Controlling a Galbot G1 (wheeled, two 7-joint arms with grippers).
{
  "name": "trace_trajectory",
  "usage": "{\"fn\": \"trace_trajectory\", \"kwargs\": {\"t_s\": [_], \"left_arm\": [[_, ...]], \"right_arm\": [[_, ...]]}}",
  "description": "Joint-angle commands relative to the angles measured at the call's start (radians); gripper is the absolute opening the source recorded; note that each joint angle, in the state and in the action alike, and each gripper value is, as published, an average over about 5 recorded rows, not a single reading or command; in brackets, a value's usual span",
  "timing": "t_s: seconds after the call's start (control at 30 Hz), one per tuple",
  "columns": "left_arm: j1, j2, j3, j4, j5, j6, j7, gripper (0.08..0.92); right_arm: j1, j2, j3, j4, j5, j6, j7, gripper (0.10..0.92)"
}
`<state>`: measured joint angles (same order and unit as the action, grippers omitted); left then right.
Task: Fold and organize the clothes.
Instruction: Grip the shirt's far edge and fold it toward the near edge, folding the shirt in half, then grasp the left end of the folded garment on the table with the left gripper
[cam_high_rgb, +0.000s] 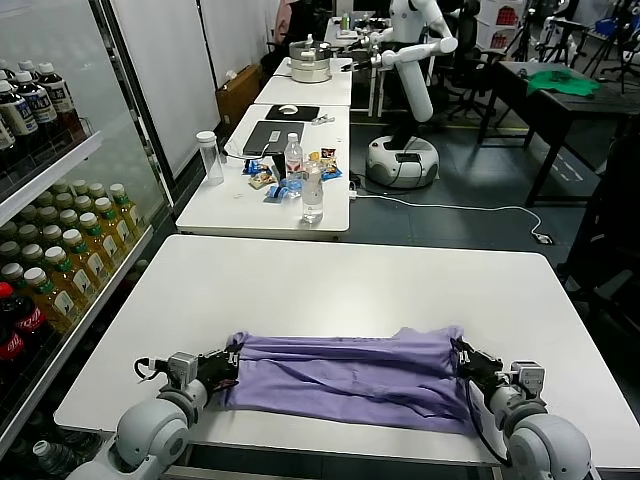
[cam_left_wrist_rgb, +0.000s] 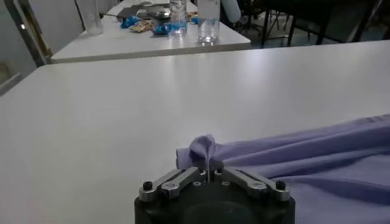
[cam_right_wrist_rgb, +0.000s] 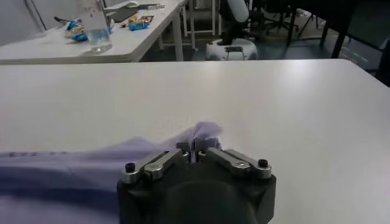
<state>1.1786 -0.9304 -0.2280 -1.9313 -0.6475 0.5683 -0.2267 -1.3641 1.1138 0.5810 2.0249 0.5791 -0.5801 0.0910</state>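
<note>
The lavender-purple T-shirt (cam_high_rgb: 345, 378) lies folded into a wide band across the near part of the white table (cam_high_rgb: 350, 280). My left gripper (cam_high_rgb: 228, 366) is shut on the shirt's left end, which bunches up between its jaws in the left wrist view (cam_left_wrist_rgb: 204, 149). My right gripper (cam_high_rgb: 466, 362) is shut on the shirt's right end, a pinched tuft in the right wrist view (cam_right_wrist_rgb: 204, 131). Both grippers sit low at the table surface near the front edge. A row of small dark marks shows along the shirt's far edge.
A second white table (cam_high_rgb: 270, 190) beyond holds water bottles (cam_high_rgb: 293, 165), a glass (cam_high_rgb: 313, 195), a cup (cam_high_rgb: 209, 158), snacks and a laptop. A drinks shelf (cam_high_rgb: 60, 250) stands at the left. Another robot (cam_high_rgb: 405, 90) and a bright green garment (cam_high_rgb: 562, 82) are at the back.
</note>
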Motion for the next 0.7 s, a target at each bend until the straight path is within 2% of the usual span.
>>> {"fn": "trace_trajectory", "kwargs": {"t_s": [0.03, 0.17, 0.3, 0.57, 0.7], "left_arm": [[0.066, -0.041, -0.046, -0.154, 0.067, -0.025, -0.061, 0.23], [0.124, -0.101, -0.06, -0.226, 0.096, -0.05, -0.129, 0.351], [0.185, -0.182, -0.041, -0.238, 0.197, -0.082, -0.169, 0.464], [0.179, -0.324, -0.005, -0.077, 0.308, -0.12, -0.262, 0.697], [0.177, -0.362, 0.001, -0.038, 0.329, -0.122, -0.286, 0.793]], "right_arm": [[-0.045, 0.013, 0.008, 0.049, -0.039, 0.0, -0.006, 0.313], [-0.07, 0.02, 0.018, 0.074, -0.057, 0.001, -0.014, 0.417], [-0.087, 0.028, 0.023, 0.086, -0.068, 0.001, -0.019, 0.529], [-0.102, 0.041, 0.024, 0.097, -0.076, 0.002, -0.022, 0.758], [-0.106, 0.043, 0.024, 0.099, -0.077, 0.002, -0.023, 0.816]]}}
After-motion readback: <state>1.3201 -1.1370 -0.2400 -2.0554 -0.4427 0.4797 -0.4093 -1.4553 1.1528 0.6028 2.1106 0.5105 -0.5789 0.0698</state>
